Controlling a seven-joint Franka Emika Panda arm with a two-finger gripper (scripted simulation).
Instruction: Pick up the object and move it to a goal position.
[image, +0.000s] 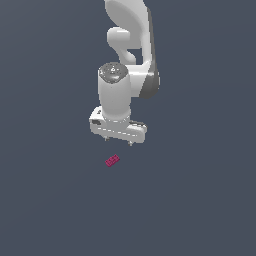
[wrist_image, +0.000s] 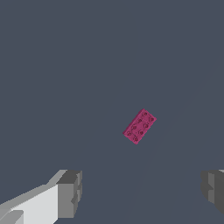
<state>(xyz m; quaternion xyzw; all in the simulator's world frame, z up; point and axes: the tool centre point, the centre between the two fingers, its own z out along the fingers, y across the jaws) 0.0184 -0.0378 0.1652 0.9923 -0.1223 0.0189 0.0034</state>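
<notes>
The object (image: 112, 160) is a tiny flat magenta-pink brick with studs on top, lying on the dark grey floor. My white gripper (image: 118, 141) hangs above it, its fingertips set wide apart and open, holding nothing. The brick sits a little below the gripper and slightly toward the exterior view's left. In the wrist view the object (wrist_image: 139, 126) lies tilted on the floor, apart from both grey fingertips (wrist_image: 70, 192), with the gripper (wrist_image: 141, 190) empty between them.
The white arm (image: 127, 55) rises behind the gripper toward the top of the exterior view. Plain dark grey floor (image: 200, 200) surrounds the brick on all sides.
</notes>
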